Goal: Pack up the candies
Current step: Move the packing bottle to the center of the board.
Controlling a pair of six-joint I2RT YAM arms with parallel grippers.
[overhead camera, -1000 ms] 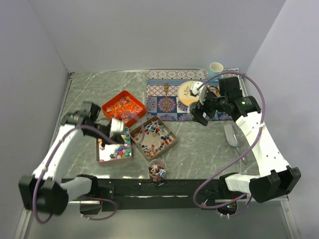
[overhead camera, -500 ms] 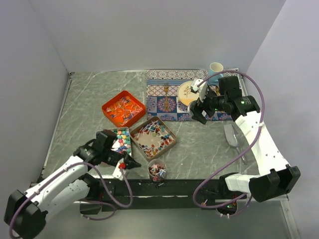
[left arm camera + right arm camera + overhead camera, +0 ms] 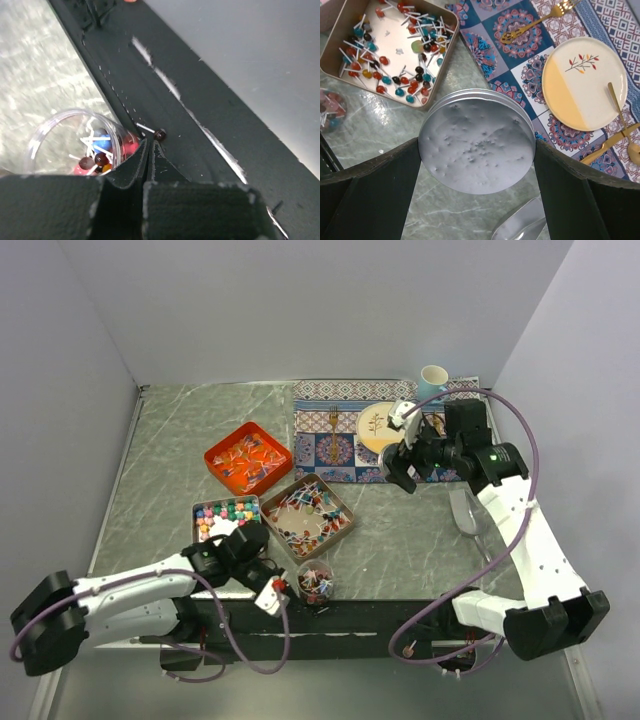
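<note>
Packing looks partway done: the clear cup [image 3: 315, 582] at the tabletop's [image 3: 200, 420] near edge holds some candies [image 3: 101, 145], while most lie in three trays [image 3: 346, 523]. The left end effector [image 3: 150, 149] is pinched closed beside the cup; the right end effector [image 3: 476, 152] grips a silver lid [image 3: 475, 127].

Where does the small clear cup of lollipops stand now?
In the top view the clear cup stands at the near edge of the table, just nearer than the brown tray, with the left gripper close on its left.

Candies [image 3: 228, 512] in trays [image 3: 327, 542] left of mat [image 3: 340, 455]; cup [image 3: 301, 580] before; plate [image 3: 372, 435] on mat.
</note>
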